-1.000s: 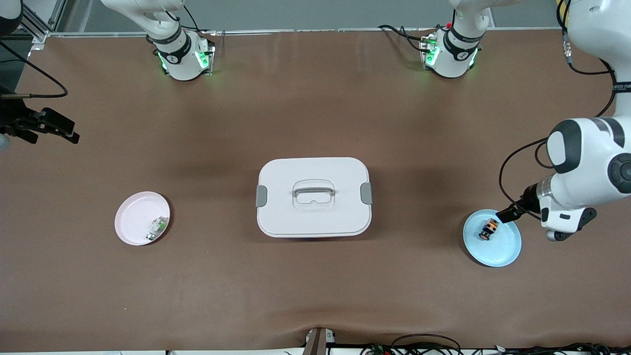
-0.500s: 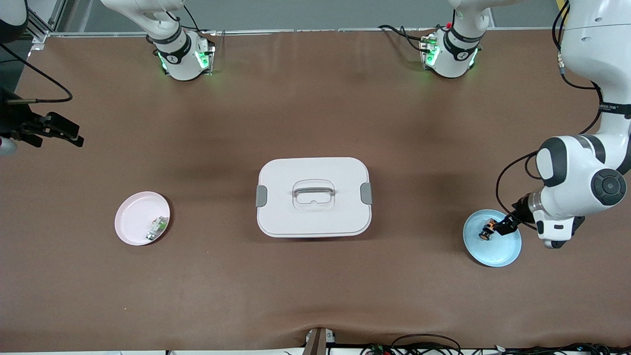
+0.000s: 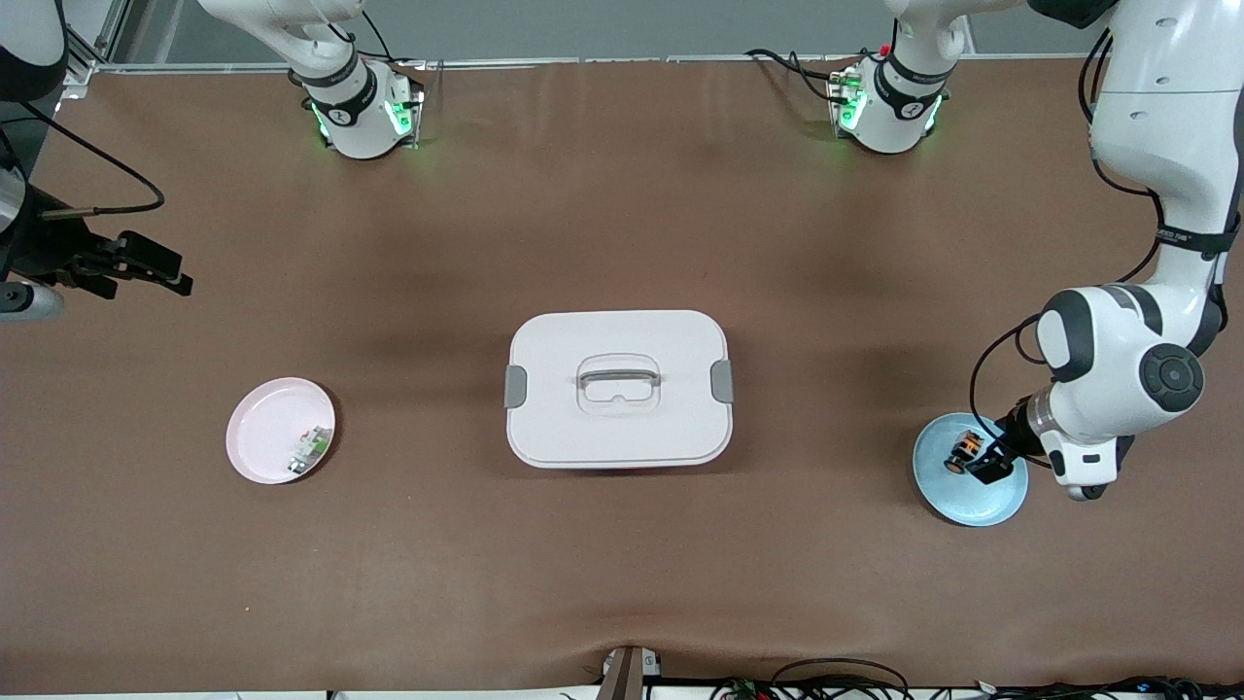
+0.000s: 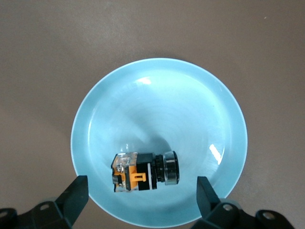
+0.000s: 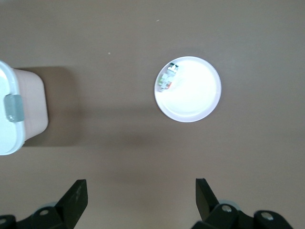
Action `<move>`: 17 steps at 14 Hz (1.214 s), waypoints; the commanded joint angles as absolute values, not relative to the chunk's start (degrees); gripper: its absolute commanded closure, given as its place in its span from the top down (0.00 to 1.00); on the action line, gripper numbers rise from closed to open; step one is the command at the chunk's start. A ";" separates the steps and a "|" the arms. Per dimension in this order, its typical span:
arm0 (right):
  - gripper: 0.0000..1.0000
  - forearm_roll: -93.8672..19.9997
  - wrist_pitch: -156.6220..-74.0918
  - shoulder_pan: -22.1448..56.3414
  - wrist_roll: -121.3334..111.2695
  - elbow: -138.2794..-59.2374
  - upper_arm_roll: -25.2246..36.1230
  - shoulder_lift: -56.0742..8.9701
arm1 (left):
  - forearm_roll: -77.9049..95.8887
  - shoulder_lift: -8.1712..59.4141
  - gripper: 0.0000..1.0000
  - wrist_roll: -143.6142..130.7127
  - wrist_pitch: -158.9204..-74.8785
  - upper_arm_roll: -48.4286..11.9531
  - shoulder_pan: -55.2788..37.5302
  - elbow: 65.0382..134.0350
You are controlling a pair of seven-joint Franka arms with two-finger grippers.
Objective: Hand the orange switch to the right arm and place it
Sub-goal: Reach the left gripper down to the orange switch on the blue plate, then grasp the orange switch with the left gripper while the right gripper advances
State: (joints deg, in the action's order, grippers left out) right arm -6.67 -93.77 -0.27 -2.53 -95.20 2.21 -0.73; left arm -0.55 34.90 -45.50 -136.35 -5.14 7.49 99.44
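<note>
**Left gripper wide open over the blue plate, switch not yet gripped**

Landmark: white lidded box (image 3: 618,388), mid-table, lid on, grey clips at both ends.

- Left arm (image 3: 1118,389): reaches down at the left arm's end of the table, past the box. Over the last second it has come down and swung in over the plate.
- Right arm (image 3: 29,262): waits high at the right arm's end of the table; it has crept slightly toward the box since a second ago. Right gripper (image 3: 155,264) spread wide, holding nothing.
- Blue plate (image 3: 1001,501): toward the left arm's end from the box, slightly nearer the front camera.
- Pink plate (image 3: 262,423): toward the right arm's end from the box, with a small green-and-white part (image 3: 309,450) near its rim.
- Left gripper (image 4: 143,198): over the blue plate, fingers (image 4: 74,193) wide apart, straddling the switch with clearance on both sides. No contact visible.
- Orange switch (image 4: 145,171): lies on its side in the blue plate, off-centre, between the open fingers. Unmoved.

Nothing stands between the fingers and the switch.
</note>
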 commanded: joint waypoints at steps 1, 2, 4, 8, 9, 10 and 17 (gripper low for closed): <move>1.00 -8.87 -93.16 0.52 -2.20 -95.18 2.37 -0.88 | -0.09 36.03 1.00 -46.14 -137.20 -5.19 7.38 99.05; 1.00 -10.53 -93.25 0.88 -2.02 -95.88 2.37 -1.05 | -0.26 36.30 1.00 -45.97 -137.20 -5.19 7.38 99.05; 1.00 -13.00 -93.34 0.97 0.69 -96.41 2.37 -1.14 | -0.53 36.39 1.00 -45.53 -137.20 -5.19 7.82 99.14; 1.00 -13.97 -93.86 3.25 3.51 -97.03 2.29 -1.23 | -0.44 37.53 1.00 -45.62 -138.25 -5.19 7.74 99.05; 1.00 -16.67 -93.87 3.60 3.52 -97.29 2.37 -1.23 | -0.44 37.62 1.00 -45.62 -138.51 -5.19 7.82 99.05; 1.00 -19.31 -94.04 3.60 3.78 -97.73 2.37 -1.23 | -0.44 37.70 1.00 -45.62 -138.52 -5.19 7.82 99.05; 1.00 -20.21 -96.76 6.85 10.46 -98.70 2.37 -1.76 | -0.35 38.67 1.00 -46.14 -140.01 -5.19 7.21 99.05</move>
State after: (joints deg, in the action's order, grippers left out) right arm -19.18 -95.66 6.02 8.87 -97.83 2.00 -2.00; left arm -0.55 38.03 -45.50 -139.08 -5.13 7.36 99.43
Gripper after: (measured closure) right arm 0.000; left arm 0.000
